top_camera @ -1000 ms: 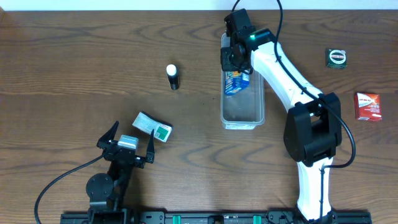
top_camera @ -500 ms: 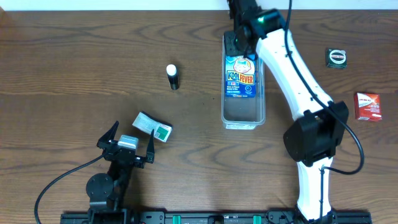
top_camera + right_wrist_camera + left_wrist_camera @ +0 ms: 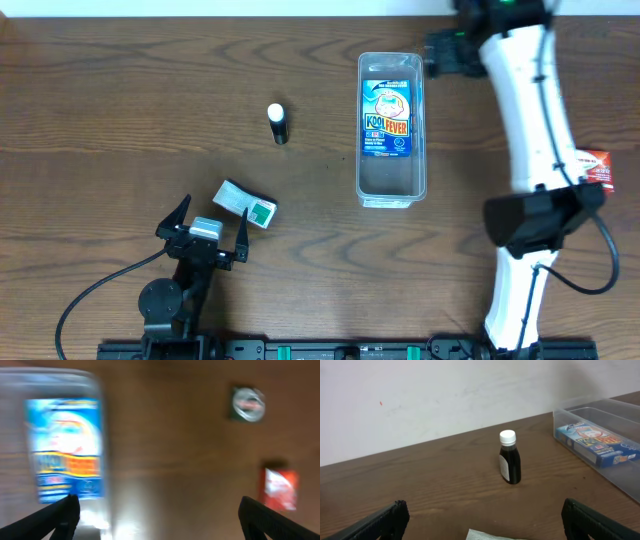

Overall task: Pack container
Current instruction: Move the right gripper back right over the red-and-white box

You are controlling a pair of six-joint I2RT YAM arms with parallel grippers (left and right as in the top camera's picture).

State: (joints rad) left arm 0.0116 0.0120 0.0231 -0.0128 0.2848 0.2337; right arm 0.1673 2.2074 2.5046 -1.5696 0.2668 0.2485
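— Overhead view: clear container [image 3: 391,185] lying lengthwise on the wooden surface [image 3: 120,90], one blue box [image 3: 388,118] flat inside its far half, near half bare.

— And the tools?

— Right tool [image 3: 438,52] just beyond the container's far right corner, fingers spread wide, gripping nothing. Left tool [image 3: 208,222] well to the left of the container and nearer the robot, likewise splayed and empty.

— Left to pack?

— Plenty, by the look of it. Small dark bottle [image 3: 278,123] with a white cap, upright, left of the container and well apart from it. White-and-green box [image 3: 245,203] farther left of the container and nearer the robot, just beside the left tool. Red box [image 3: 597,165] well to the right of the container, partly covered by the right arm [image 3: 535,110]. Square dark green box also right of the container, caught only by the right wrist camera, blurred.

— Progress, then?

— Early going, most likely: one item in, four apparently still out, assuming all belong inside. Room in the bare half for some; hard to say for all.
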